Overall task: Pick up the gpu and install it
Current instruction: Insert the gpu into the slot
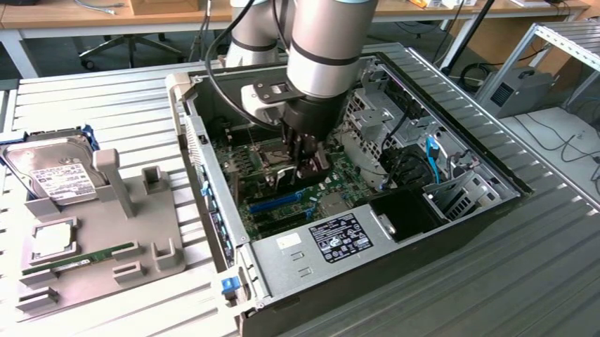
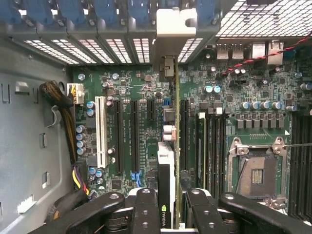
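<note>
My gripper (image 1: 305,163) is pinched on the gpu (image 2: 166,165). I see the card edge-on between the fingers, upright over the motherboard (image 2: 131,87) slots inside the open computer case (image 1: 199,158).

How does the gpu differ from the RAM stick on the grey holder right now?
The gpu stands on edge over the motherboard inside the computer case. The RAM stick lies on the grey holder outside the case, at the exterior view's left. The gpu is clamped in the tool, while the RAM stick touches nothing but its holder. Both are thin circuit boards.
</note>
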### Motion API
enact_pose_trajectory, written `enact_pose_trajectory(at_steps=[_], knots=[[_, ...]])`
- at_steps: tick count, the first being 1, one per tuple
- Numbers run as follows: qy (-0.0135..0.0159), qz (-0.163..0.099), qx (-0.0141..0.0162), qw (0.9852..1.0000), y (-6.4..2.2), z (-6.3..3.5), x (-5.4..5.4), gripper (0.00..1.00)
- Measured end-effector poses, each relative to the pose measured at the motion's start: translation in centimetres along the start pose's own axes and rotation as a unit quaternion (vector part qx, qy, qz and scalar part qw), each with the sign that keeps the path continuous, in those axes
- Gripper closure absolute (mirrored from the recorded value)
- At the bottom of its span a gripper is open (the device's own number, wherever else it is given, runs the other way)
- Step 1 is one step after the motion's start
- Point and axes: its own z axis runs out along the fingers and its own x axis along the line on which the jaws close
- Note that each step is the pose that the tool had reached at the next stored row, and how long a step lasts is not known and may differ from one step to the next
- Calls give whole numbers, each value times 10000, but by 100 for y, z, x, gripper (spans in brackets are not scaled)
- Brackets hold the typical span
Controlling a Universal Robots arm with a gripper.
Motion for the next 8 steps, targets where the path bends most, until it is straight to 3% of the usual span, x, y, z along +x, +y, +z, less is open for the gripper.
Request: enact_pose_trajectory(at_steps=[8], knots=[[0,0,0,10000,36,0,1,73]])
